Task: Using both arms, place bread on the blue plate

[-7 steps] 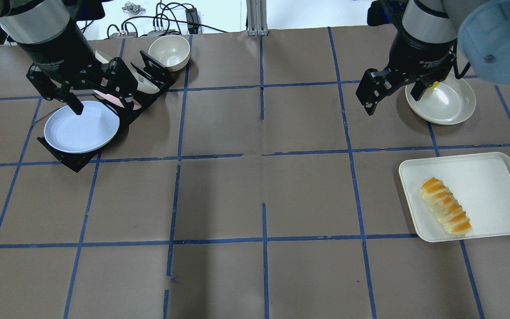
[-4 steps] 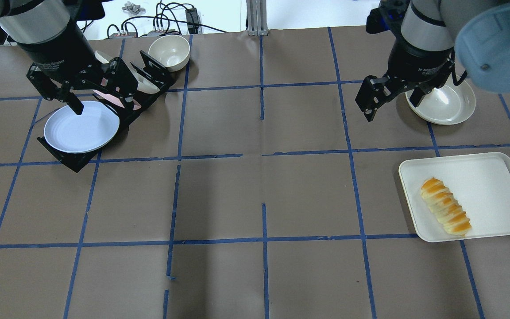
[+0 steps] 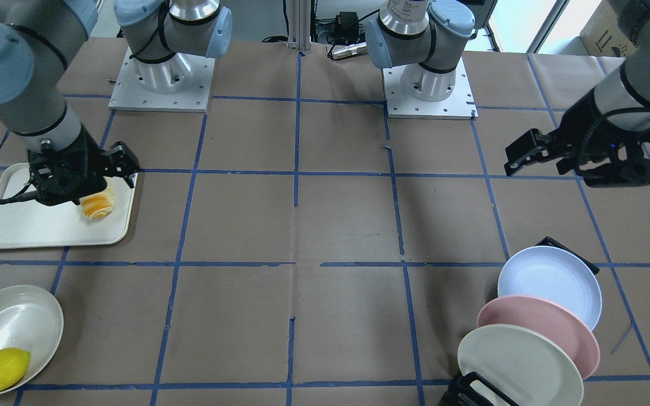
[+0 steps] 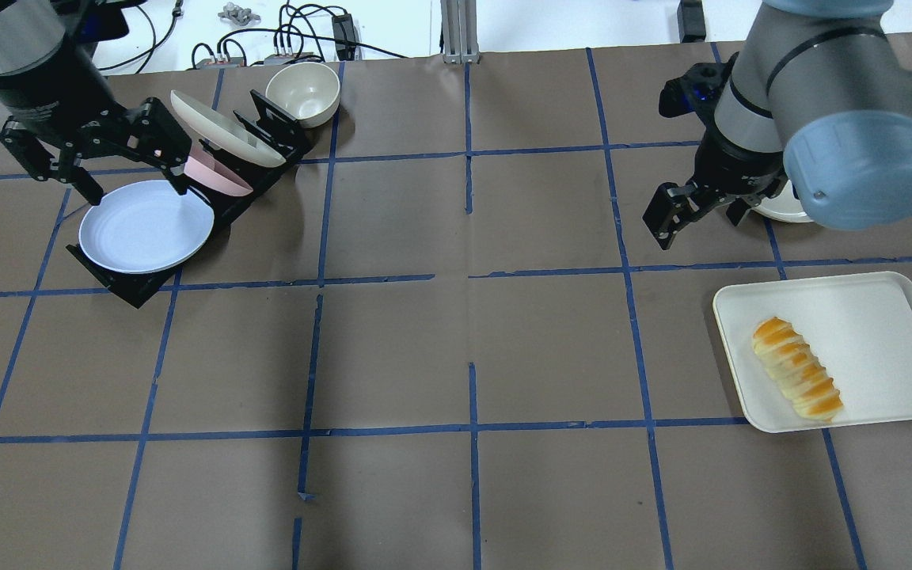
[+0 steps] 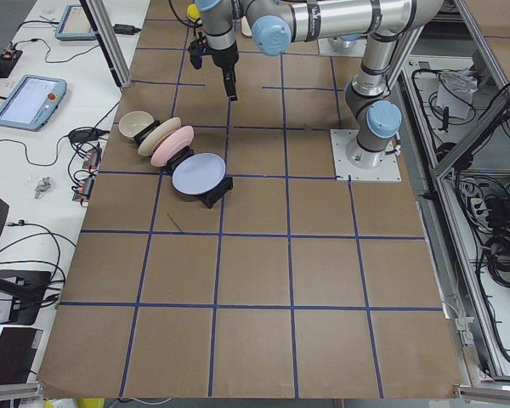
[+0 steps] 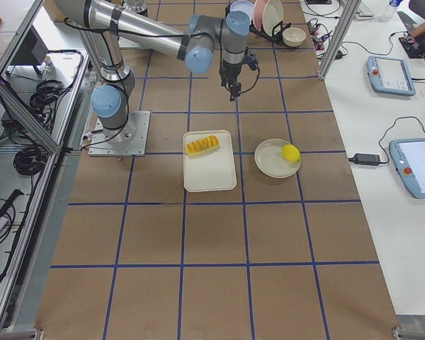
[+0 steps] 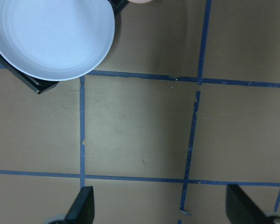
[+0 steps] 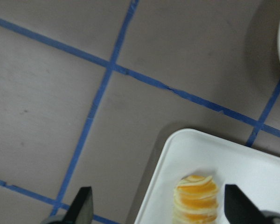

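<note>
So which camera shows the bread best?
Overhead exterior: whole bread, unobstructed on the tray. Front-facing, the right gripper hides most of it; right wrist shows one end; exterior right shows it small; left views miss it.

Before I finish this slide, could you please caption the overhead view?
Left fingers open beside the blue plate; right fingers open, short of the bread on its tray.

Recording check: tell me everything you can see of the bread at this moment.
The bread is an elongated toy loaf with ridged stripes alternating orange and pale yellow, orange at both ends. It looks like smooth plastic and appears whole. It lies flat on the white tray, set diagonally in the tray's half nearer the table's middle, inside the rim. Only the tray touches it, and nothing grips it.
</note>
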Tool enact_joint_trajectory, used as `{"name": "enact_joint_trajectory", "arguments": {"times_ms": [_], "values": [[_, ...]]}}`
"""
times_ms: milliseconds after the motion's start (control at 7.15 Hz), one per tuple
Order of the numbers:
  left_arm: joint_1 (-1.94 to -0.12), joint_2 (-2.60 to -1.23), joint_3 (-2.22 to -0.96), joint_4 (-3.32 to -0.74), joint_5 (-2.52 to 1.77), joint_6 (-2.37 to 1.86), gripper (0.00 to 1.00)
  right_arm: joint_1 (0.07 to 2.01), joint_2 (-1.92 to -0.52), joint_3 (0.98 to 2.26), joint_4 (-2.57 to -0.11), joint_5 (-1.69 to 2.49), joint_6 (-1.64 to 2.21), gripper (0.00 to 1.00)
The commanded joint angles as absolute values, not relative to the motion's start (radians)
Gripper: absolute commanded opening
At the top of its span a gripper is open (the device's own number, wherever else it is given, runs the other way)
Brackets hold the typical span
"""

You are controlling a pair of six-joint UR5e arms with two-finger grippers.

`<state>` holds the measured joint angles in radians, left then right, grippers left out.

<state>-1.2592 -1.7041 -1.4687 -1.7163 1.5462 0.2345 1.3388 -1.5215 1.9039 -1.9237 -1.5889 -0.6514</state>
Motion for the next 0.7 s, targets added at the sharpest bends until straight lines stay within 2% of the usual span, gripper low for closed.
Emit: {"name": "enact_joint_trajectory", "arguments": {"times_ms": [0,559], "values": [[-1.101,-1.81,-1.439,-1.701,1.533,0.452,1.0,1.146,-1.513,2.056,-2.086,-1.586,-0.888,0.99],[-0.966,-2.15,-1.186,-1.645,1.487,0.802,1.0,1.138,-1.48,2.196,-2.192,-1.589,-0.887,0.98]]}}
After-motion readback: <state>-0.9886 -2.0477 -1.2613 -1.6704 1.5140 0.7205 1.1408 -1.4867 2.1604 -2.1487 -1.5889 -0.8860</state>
